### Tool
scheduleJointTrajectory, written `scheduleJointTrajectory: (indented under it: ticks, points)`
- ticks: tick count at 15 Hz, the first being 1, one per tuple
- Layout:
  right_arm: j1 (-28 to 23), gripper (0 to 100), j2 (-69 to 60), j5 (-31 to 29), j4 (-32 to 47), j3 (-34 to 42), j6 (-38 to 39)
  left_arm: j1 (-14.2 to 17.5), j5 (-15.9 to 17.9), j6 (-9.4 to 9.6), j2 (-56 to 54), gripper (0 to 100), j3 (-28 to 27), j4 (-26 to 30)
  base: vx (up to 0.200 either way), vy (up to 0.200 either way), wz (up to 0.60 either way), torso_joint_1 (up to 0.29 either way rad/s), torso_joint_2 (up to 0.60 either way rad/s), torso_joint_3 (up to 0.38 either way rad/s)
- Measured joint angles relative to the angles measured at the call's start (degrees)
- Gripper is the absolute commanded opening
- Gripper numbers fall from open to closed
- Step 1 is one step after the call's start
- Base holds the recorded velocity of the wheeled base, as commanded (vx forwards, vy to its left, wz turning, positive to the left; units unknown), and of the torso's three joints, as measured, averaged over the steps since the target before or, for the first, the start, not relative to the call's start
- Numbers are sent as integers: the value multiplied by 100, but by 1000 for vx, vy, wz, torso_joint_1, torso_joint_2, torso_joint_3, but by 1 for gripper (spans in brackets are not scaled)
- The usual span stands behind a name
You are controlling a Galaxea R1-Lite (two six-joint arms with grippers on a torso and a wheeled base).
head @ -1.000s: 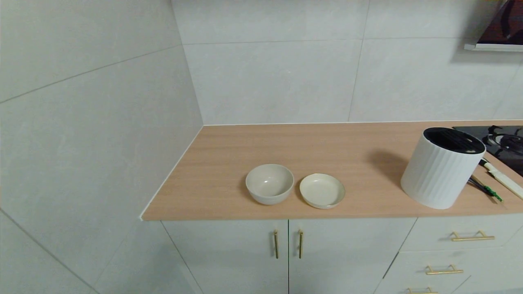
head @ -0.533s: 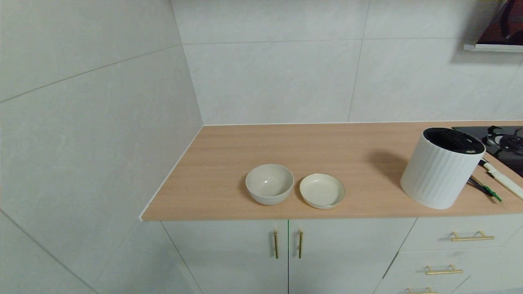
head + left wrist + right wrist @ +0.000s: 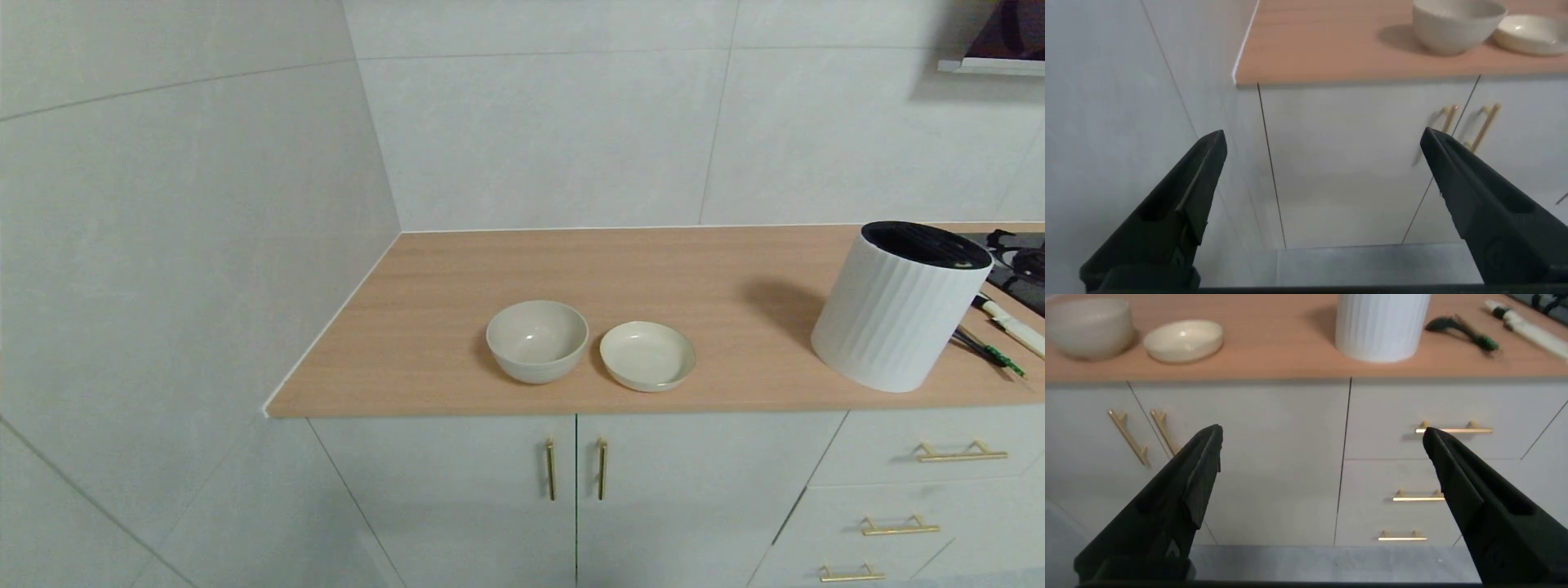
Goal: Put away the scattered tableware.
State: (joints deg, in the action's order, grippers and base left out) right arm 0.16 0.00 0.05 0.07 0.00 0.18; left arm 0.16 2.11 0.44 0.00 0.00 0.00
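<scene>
Chopsticks [image 3: 985, 348] partly behind holder [image 3: 898, 314]; stove [image 3: 1015, 263] cut by edge

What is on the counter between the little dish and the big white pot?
Nothing. In the head view, the wooden counter between the little dish and the big white pot is bare, apart from the pot's shadow.

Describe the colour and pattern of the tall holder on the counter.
The holder is white, vertically ribbed, black on top; clearest in head view.

Pale tiled walls [image 3: 196, 204] above white cabinets [image 3: 457, 498].
</scene>
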Motion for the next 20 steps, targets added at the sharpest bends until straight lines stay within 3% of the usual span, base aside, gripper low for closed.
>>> scheduleJointTrajectory:
  ticks: [20]
  points:
    - [0,100,0,2,2,0,-2,0,0,0,0,100,0,0,0,0,0,-206,496,293]
